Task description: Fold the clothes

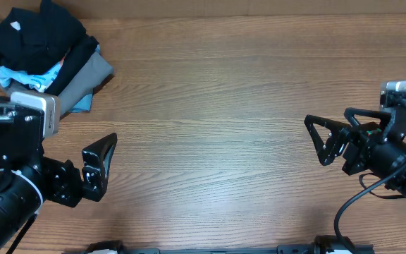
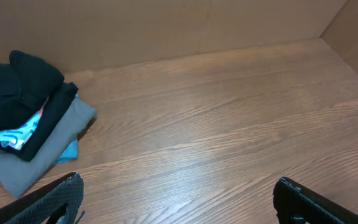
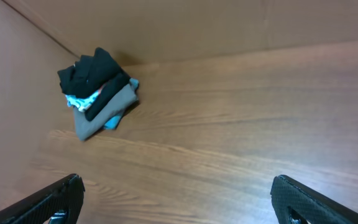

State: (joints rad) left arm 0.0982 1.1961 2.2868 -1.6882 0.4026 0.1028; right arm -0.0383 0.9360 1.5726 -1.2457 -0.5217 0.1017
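The black garment lies bunched on top of a pile at the table's far left corner. It also shows in the left wrist view and, small, in the right wrist view. My left gripper is open and empty above the bare table, well in front of the pile; its fingers frame bare wood in its own view. My right gripper is open and empty at the right side, far from the pile, over bare wood.
In the same pile, a light-blue printed shirt and a grey folded garment lie under the black one. The wooden table is enclosed by brown walls at the back and sides.
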